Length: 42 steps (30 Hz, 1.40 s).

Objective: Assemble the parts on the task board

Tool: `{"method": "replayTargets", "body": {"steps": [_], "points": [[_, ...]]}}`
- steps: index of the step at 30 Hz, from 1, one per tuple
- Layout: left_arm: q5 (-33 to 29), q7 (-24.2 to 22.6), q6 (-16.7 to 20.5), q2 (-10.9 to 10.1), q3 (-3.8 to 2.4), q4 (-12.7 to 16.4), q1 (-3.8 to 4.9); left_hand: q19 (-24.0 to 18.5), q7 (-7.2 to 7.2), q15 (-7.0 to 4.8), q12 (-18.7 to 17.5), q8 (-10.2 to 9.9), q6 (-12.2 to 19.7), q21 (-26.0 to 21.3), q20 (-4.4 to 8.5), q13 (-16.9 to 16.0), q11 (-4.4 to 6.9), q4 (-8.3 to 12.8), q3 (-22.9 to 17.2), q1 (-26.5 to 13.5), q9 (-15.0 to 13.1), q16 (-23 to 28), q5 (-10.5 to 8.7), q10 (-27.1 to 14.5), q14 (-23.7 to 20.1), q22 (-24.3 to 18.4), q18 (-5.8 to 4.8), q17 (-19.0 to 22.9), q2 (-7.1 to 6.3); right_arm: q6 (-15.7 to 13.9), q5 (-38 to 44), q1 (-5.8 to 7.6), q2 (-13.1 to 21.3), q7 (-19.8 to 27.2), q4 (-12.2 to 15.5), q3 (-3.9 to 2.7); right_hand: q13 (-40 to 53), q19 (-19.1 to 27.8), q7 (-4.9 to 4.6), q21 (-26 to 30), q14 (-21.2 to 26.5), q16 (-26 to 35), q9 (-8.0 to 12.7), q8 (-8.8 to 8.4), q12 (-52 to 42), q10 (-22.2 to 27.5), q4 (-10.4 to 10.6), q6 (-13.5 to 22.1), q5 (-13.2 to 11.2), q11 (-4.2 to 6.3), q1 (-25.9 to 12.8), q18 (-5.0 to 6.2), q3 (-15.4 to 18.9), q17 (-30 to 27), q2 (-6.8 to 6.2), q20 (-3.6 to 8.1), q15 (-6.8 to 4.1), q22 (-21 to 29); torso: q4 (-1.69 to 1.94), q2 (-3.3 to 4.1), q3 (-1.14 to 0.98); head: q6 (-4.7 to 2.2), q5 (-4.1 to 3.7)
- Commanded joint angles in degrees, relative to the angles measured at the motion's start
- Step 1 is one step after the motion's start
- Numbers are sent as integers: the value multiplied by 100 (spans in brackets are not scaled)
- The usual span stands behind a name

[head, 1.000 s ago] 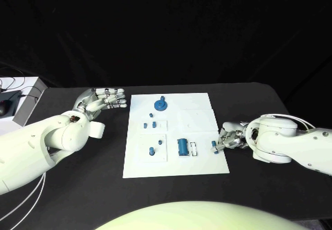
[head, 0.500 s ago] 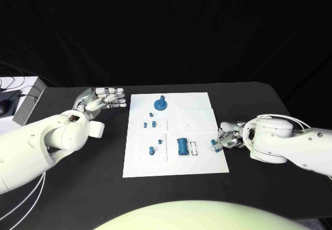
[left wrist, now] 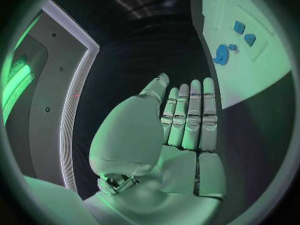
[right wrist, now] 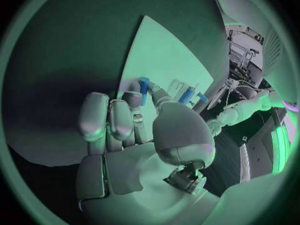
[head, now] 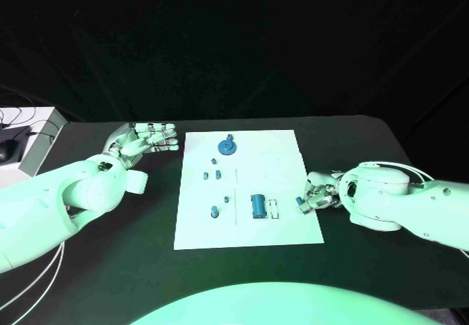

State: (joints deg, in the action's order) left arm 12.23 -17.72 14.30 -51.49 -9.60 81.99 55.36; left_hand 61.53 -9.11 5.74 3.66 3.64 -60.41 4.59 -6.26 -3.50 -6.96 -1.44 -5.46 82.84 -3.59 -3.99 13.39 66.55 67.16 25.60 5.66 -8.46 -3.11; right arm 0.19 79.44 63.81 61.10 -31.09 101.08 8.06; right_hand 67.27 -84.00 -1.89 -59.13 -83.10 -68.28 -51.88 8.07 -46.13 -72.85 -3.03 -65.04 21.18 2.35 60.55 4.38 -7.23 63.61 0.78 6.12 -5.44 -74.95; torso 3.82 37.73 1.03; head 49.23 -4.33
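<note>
Head view: the right robot hand point(head: 318, 194) is pinching a small blue peg point(head: 302, 202) over the task board's point(head: 283, 145) right edge, beside the blue cylinder point(head: 258, 206). The left robot hand point(head: 145, 141) is hovering open-fingered, holding nothing, above the black tabletop point(head: 117, 271) near the board's far-left corner.

head: looks down on task board point(head: 248, 189) | wrists: close, behind hands, apparently sharing board

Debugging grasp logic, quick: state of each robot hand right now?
Left robot hand: open, fingers straight, holding nothing, beside the task board.
Right robot hand: holding a small blue part at the board's right edge.
</note>
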Motion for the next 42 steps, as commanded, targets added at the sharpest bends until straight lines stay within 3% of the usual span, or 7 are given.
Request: {"method": "replayTargets", "body": {"steps": [1, 3, 5, 8, 13, 23, 42], "points": [[-22, -28, -61, 0, -4, 17, -1, 33, -6, -2, -2, -1, 24, -1, -10, 3, -5, -20, 10, 3, 2, -23, 2, -20, 4, -7, -25, -7, -29, 118, 166, -98, -52, -51, -64, 73, -9, -258, 31, -15, -29, 29, 561, -113, 33, 35, -338, 71, 76, 9, 23, -90, -440, 8, -46, 29, -24, -826, -1, 0, -1, 1, 4], [-24, -22, -60, -1, -4, 17, -1, 33, -6, -2, -2, -1, 24, -1, -10, 3, -5, -20, 10, 3, 2, -23, 2, -20, 4, -7, -25, -7, -29, 104, 135, -99, -54, -45, -68, 73, -19, -256, 30, -14, -28, 33, 569, -122, 48, 46, -474, 85, 119, 11, 65, -92, -739, 10, -59, 35, -31, -826, -2, 0, -2, 1, 5], [-25, -16, -59, -1, -4, 16, -1, 33, -6, -2, -2, -1, 24, -1, -10, 3, -5, -20, 10, 3, 2, -23, 2, -20, 4, -7, -25, -7, -29, 64, 34, -100, -51, -31, -67, 73, -21, -256, 39, -19, -32, 32, 549, -108, 47, 40, -576, 95, 313, 18, 28, -94, -973, 18, -91, 36, -30, -827, -3, -1, -2, 1, 9], [-26, -8, -61, -1, -4, 15, -1, 33, -6, -2, -2, -1, 24, -1, -10, 3, -5, -20, 10, 3, 2, -23, 2, -20, 4, -7, -25, -7, -29, -60, -287, -101, -41, 0, -56, 72, -4, -261, 38, -83, -34, 10, 501, -71, 15, 36, -616, 102, 383, 22, -73, -101, -1106, 49, -173, 36, -32, -841, -4, 1, -3, 3, 14], [-27, 0, -65, 2, -4, 11, -1, 33, -6, -2, -2, -1, 24, -1, -10, 3, -5, -20, 10, 3, 2, -23, 2, -20, 4, -7, -25, -7, -29, -289, -1057, -98, -12, 49, -30, 72, -18, -255, 47, -94, -33, 14, 367, 18, 20, 36, -745, 158, 598, 30, -139, -102, -1320, 61, -157, 41, -37, -840, -3, -1, -2, 5, 13], [-32, 9, -72, 9, -4, 3, -1, 37, -8, -4, -1, 2, 28, 0, -9, 3, -4, -26, 5, 11, 1, -25, 3, -17, 6, -18, -23, -8, -21, -484, -2111, -46, 56, 121, 40, 69, -17, -249, 51, -88, -35, 26, 315, 52, 6, 35, -838, 186, 632, 32, -175, -101, -1359, 59, -144, 43, -38, -837, -4, 2, -2, 12, 24], [-34, 20, -82, 5, -3, 6, -1, 38, -6, -5, -2, 1, 25, 5, -6, 3, -3, -17, -11, 27, 2, -25, 4, -14, 6, -20, -23, -7, -22, -681, -2337, 124, 112, 111, 387, 62, -20, -248, 52, -81, -37, 37, 332, 46, 4, 45, -880, 170, 630, 30, -198, -99, -1291, 55, -143, 42, -37, -834, -3, 6, -2, 17, 37]]}}
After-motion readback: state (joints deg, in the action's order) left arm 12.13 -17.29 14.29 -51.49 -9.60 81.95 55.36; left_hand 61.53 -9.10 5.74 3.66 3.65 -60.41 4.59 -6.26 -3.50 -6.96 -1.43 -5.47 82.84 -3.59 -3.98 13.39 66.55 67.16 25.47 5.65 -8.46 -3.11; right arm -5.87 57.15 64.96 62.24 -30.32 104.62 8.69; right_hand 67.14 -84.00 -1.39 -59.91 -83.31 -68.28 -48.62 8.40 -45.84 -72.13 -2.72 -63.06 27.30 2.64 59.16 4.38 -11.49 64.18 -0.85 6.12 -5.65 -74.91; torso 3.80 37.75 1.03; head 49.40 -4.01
